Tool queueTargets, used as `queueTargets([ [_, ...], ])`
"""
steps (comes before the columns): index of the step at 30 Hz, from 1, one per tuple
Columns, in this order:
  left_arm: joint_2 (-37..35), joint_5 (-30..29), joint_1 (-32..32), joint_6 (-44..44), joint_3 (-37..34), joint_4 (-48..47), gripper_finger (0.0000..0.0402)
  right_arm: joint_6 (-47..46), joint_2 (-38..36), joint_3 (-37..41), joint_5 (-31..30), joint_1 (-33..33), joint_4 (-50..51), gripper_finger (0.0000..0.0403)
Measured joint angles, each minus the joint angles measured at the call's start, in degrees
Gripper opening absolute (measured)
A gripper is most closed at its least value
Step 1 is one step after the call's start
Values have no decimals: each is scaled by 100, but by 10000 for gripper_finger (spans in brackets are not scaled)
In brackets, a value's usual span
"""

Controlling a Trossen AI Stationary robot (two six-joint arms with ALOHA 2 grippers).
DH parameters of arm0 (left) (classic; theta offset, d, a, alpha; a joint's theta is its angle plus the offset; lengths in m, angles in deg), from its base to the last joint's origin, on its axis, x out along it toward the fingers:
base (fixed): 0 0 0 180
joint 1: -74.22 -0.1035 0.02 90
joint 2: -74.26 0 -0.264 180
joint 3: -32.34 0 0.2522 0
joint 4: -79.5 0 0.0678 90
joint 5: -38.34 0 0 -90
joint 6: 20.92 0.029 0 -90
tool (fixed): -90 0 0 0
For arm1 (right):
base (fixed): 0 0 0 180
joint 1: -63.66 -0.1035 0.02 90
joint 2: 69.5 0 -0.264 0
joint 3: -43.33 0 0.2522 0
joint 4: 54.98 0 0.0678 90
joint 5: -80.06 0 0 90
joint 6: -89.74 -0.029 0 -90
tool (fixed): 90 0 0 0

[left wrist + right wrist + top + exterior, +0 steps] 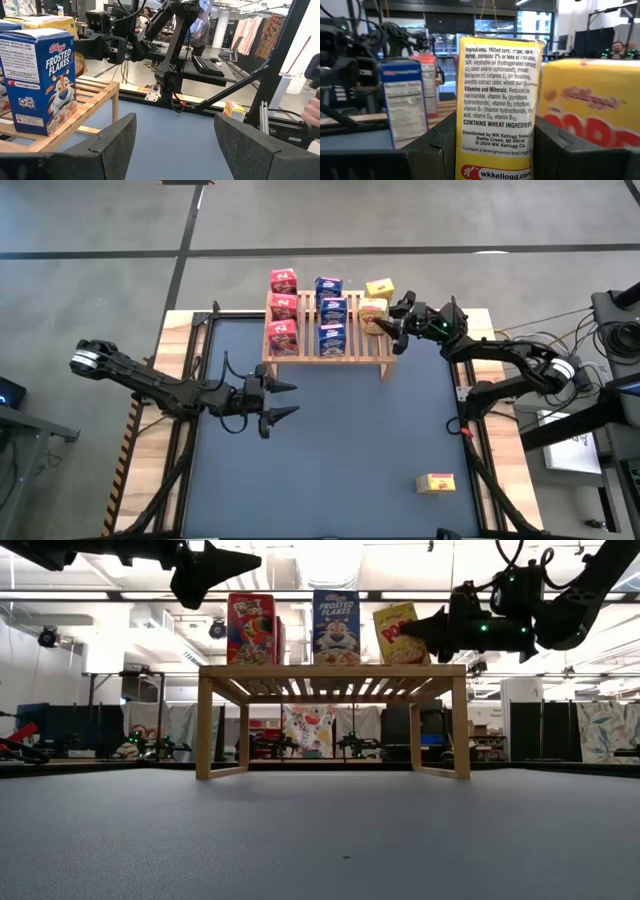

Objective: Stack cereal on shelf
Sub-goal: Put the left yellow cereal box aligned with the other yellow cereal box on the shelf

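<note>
High view: we see the shelf (328, 345) holding red, blue and yellow rows; the right gripper (385, 325) clamps a yellow box (372, 313) at its right end. Low view: boxes stand upright, fronts toward us. Left wrist view: left gripper (175, 145) gapes apart; a spare yellow box (234, 109) lies beyond.
</note>
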Motion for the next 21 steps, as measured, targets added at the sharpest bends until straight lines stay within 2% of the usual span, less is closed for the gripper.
queueTargets([
  [6, 0, 0, 0, 1, 0, 6, 252, 211, -45, 11, 22, 15, 225, 166],
  [14, 0, 0, 0, 2, 0, 11, 252, 651, -62, 20, 40, 15, 1035, 166],
  [21, -4, 0, 0, 2, 0, 11, 252, 730, -92, 2, 185, 46, 1146, 166],
])
